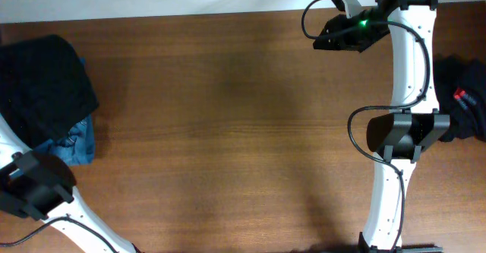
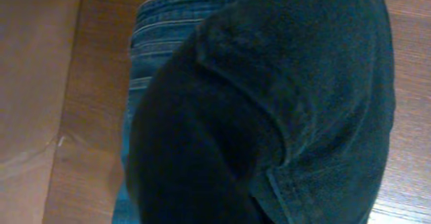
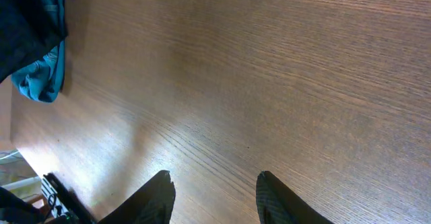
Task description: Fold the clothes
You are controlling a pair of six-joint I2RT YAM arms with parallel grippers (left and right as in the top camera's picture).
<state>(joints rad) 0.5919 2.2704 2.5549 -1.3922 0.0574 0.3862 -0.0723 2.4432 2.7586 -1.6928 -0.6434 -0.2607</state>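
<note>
A heap of black clothes (image 1: 42,86) lies at the table's left edge on top of blue jeans (image 1: 77,145). In the left wrist view the black fabric (image 2: 283,96) fills most of the frame, with the jeans' waistband (image 2: 158,32) showing under it. My left gripper's fingers cannot be made out against the dark cloth; only the left arm (image 1: 34,185) shows at the lower left. Another black garment with a small red label (image 1: 460,96) sits at the right edge. My right gripper (image 3: 214,182) hangs open over bare wood, far right at the back (image 1: 325,40).
The wooden table (image 1: 228,109) is bare brown wood between the two cloth heaps. A white wall runs along the far edge. The right arm's white links (image 1: 402,131) stand along the right side, next to the labelled garment.
</note>
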